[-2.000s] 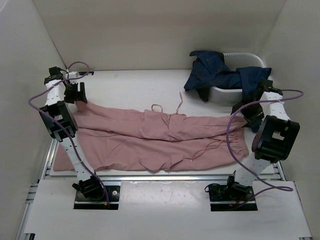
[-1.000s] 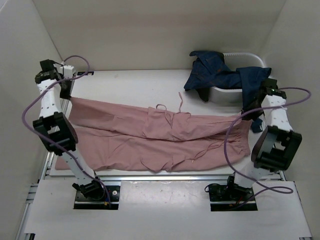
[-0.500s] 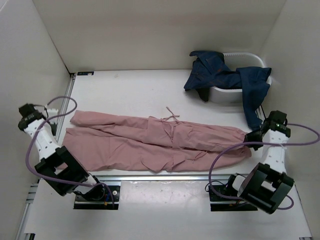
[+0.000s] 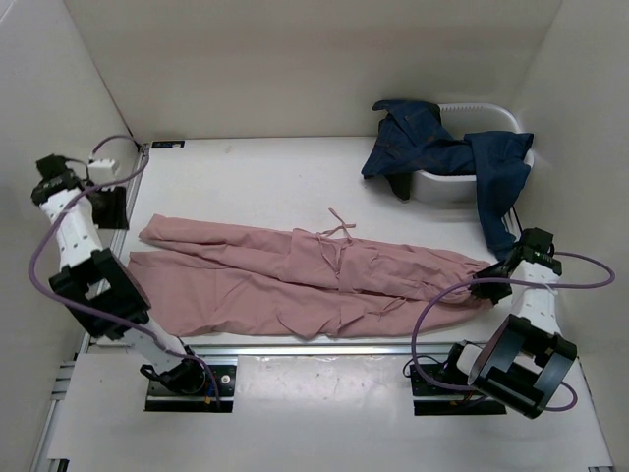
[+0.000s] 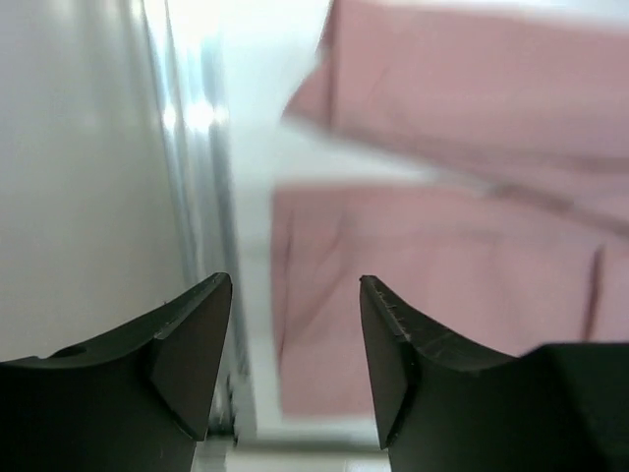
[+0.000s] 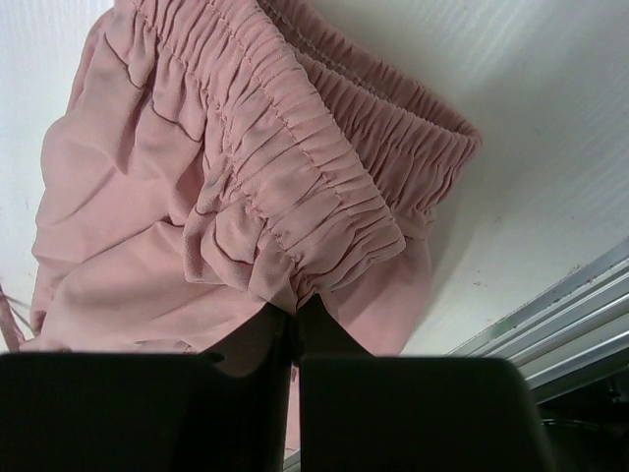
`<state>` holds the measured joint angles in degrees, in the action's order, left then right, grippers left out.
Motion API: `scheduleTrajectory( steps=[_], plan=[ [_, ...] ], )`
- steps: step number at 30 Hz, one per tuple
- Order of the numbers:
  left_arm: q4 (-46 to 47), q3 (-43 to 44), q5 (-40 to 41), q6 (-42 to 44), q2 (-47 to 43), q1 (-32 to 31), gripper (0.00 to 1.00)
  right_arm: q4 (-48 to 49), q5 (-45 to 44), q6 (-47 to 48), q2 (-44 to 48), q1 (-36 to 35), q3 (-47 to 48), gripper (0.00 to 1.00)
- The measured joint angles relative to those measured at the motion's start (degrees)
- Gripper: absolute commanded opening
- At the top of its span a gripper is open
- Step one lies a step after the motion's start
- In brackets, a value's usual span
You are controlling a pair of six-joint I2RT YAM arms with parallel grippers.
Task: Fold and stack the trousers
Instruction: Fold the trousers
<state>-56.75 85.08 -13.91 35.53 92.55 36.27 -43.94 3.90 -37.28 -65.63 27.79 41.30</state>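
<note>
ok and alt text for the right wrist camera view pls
The right gripper, jaws shut, pinches the gathered elastic waistband of the pink trousers, seen close up from the wrist. The cloth lies bunched on a white table, with a metal rail at the lower right.

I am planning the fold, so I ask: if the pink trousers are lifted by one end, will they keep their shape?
Probably not: the pink trousers lie flat and wrinkled, and their gathered edge bunches where the right gripper pinches it, so they look floppy. Lifted by one end, they would likely sag. The loose cords may dangle or snag.
</note>
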Motion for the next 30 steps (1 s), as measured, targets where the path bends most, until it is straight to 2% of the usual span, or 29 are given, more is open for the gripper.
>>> scheduleTrajectory(
  steps=[5,11,13,17,19,21,26,28,29,30],
  plan=[
    [1.4,9.8,-2.3,-6.2,14.0,-8.0,0.75,0.0,-0.4,1.5,-2.1,0.0,2.0,0.00],
    [1.5,10.9,-1.7,-10.6,27.1,-11.6,0.77,-0.4,-1.9,2.4,-4.4,0.0,4.6,0.00],
    [1.8,10.9,-1.0,-11.5,28.5,-11.8,0.77,-0.8,-2.3,2.8,-4.7,0.0,5.1,0.00],
    [3.3,10.9,0.7,-12.6,28.4,-11.9,0.61,-1.4,-2.7,3.2,-5.1,0.0,5.9,0.00],
    [3.7,10.9,1.6,-12.7,28.4,-12.0,0.64,-1.8,-3.0,3.2,-5.1,0.0,6.3,0.00],
    [4.0,10.9,2.2,-12.6,28.3,-12.1,0.75,-2.4,-3.2,3.2,-5.1,0.0,6.7,0.00],
    [5.5,10.6,4.9,-12.9,28.3,-12.3,0.76,-2.7,-3.6,3.2,-5.1,0.0,7.3,0.00],
    [5.9,10.4,5.2,-12.9,28.3,-12.3,0.70,-2.7,-3.6,3.2,-5.1,0.0,7.3,0.00],
    [6.0,10.4,5.1,-12.9,28.3,-12.3,0.61,-2.7,-3.6,3.2,-5.1,0.0,7.3,0.00],
    [6.1,10.3,4.8,-13.2,28.3,-12.4,0.47,-2.7,-3.6,3.3,-5.1,0.0,7.3,0.00]
  ],
)
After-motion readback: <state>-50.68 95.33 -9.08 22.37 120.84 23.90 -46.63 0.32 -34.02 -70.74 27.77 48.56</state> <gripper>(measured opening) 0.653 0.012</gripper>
